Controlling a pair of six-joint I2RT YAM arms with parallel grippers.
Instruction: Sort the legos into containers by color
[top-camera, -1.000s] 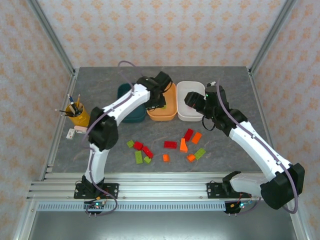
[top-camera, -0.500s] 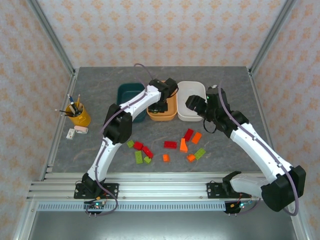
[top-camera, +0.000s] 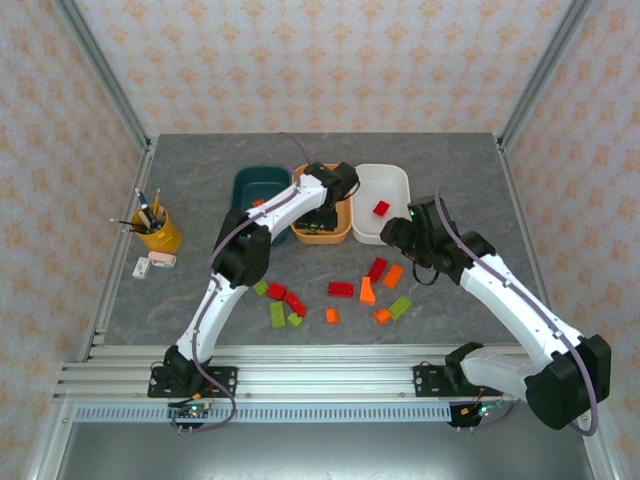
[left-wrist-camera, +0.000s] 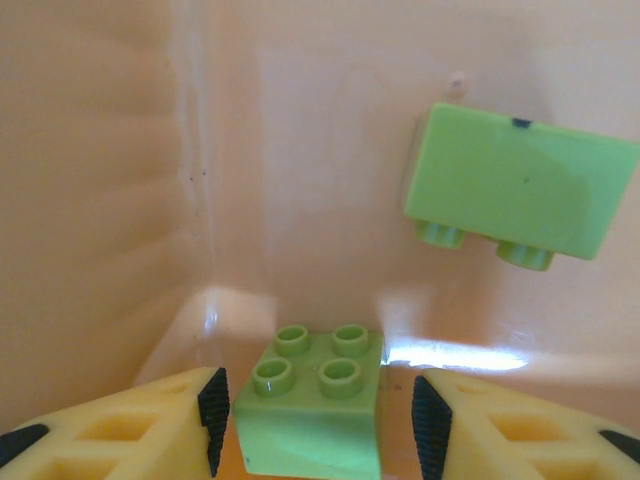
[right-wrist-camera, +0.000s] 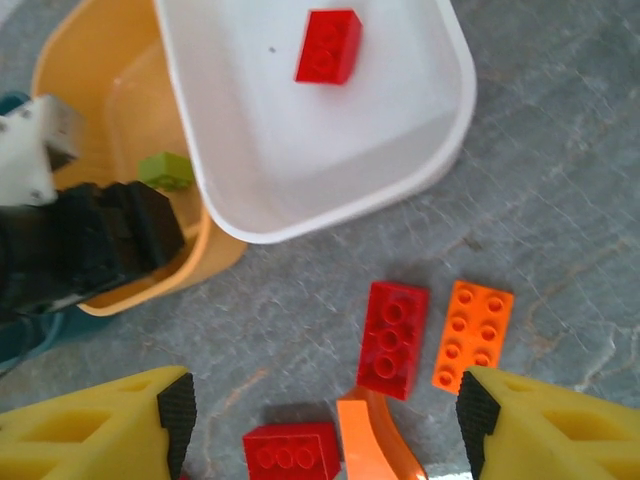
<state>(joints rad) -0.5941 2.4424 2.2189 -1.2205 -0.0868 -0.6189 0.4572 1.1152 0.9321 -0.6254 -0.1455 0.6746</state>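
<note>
L end effector (left-wrist-camera: 316, 430) sits low in the orange tub (left-wrist-camera: 120, 200), jaws apart either side of a green 2x2 brick (left-wrist-camera: 312, 400) resting on the tub floor. A 2nd green brick (left-wrist-camera: 520, 190) lies beyond. Likely step: release. Best done w/ jaws spread wider, then a straight lift so pads don't drag the brick. L arm stretches far fwd, wrist tipped down. R end effector (right-wrist-camera: 322, 415), jaws apart and empty, hovers over the bench (right-wrist-camera: 560, 150) above a loose red brick (right-wrist-camera: 393, 338) and orange brick (right-wrist-camera: 472, 335), near the white tub (right-wrist-camera: 330, 170) holding a sorted red brick (right-wrist-camera: 328, 45).
</note>
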